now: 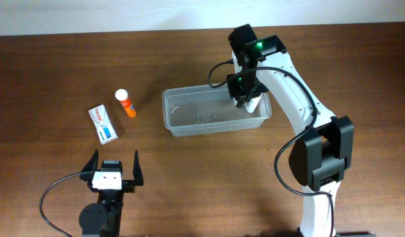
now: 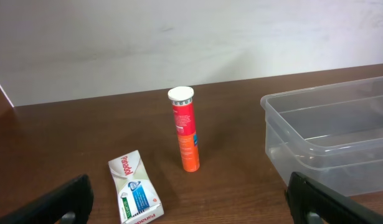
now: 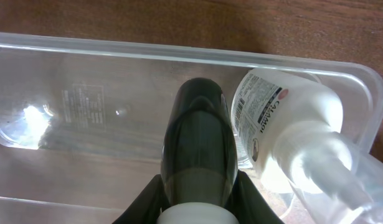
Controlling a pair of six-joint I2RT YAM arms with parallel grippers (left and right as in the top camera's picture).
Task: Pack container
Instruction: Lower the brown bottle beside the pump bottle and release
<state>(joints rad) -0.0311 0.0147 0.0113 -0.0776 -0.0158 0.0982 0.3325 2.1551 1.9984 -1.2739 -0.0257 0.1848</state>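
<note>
Right gripper [image 1: 247, 97] sits over the right end of the container [image 1: 189, 122], centre of the overhead frame. It's clamped on a dark bottle [image 3: 200, 143], black fingers [image 3: 250, 190] on both sides of it near its white cap. In the right wrist view that bottle hangs over the tub floor; can't tell whether it touches.
White bottle with a printed label [image 3: 284, 130] stands inside the container at the right end, just beside the dark one, neck toward the lower right of the wrist frame.
Left gripper [image 1: 115, 161] is at lower left of the overhead frame, jaws spread wide with nothing between them, well apart from the container.
On the table [image 1: 57, 66], left of the container: orange tube with a white cap [image 2: 186, 134] standing upright, and a small white-and-blue box [image 2: 135, 190] lying flat near it, not touching.
</note>
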